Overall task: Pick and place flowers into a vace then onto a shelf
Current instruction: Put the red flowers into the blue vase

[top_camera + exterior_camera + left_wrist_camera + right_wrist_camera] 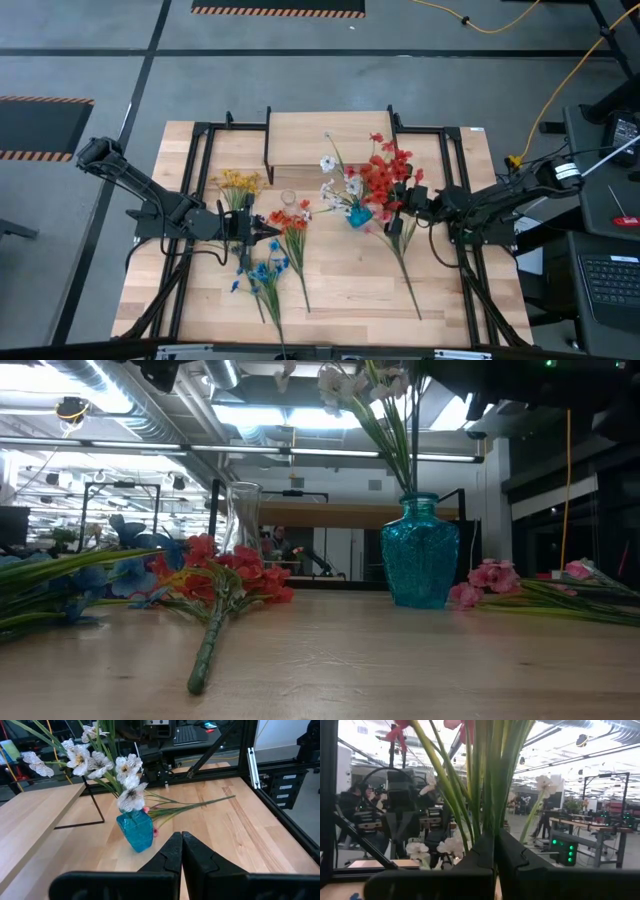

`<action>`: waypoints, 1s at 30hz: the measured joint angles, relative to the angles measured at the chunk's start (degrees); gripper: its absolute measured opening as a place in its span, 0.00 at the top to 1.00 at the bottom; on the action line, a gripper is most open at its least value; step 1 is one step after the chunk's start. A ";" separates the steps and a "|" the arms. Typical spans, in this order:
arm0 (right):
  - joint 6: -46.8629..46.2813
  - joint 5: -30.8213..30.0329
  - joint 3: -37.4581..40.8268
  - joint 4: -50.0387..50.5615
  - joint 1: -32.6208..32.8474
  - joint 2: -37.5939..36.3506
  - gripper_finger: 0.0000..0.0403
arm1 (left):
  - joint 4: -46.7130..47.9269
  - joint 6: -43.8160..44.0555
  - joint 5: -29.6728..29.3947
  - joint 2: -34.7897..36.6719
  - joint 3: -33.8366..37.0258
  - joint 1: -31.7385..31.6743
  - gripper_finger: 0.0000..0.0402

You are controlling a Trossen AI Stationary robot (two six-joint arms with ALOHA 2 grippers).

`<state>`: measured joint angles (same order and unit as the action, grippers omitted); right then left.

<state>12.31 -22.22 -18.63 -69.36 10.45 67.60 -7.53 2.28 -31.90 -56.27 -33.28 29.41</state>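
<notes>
Left gripper (272, 232) was clenched on nothing, hanging above the surface (340, 290) among the loose sprays; its own wrist view showed the 2 dark fingers pressed together with no stem between them.

Going from left to right in the high view, we saw a yellow spray (240, 182) lying flat near that arm, a blue spray (262, 275) below it toward the near edge, then an orange-red spray (292, 226) just beside the left gripper. A clear glass vase (288, 198) stood near these. Behind them was the shelf (325, 140), its plank top bare. Right of centre stood the blue vase (360, 216) with white flowers (338, 178) already in it. Next came the red flowers (388, 172), whose green stems ran down into the right gripper (408, 205). That gripper was grasping the red bunch by its stems, which rose straight up past its fingers in its wrist view. Pink flowers (487, 578) lay on the surface beside the blue vase in the low view.

We judged the sprays light and springy, with thin stems that would bend and slide in a loose hold, and blossoms that would crush or shed easily. The best hold seemed low on the bare stem, well clear of the heads. We expected the blue vase to be heavier, smooth and easily tipped by a stem pushing on its narrow neck.
</notes>
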 joint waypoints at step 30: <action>-5.34 -1.31 -0.02 6.41 -0.12 10.05 0.82 | 0.02 0.12 0.00 0.02 0.00 0.00 0.99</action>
<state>6.97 -23.53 -18.65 -62.94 10.33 77.64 -7.51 2.40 -31.90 -56.25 -33.28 29.41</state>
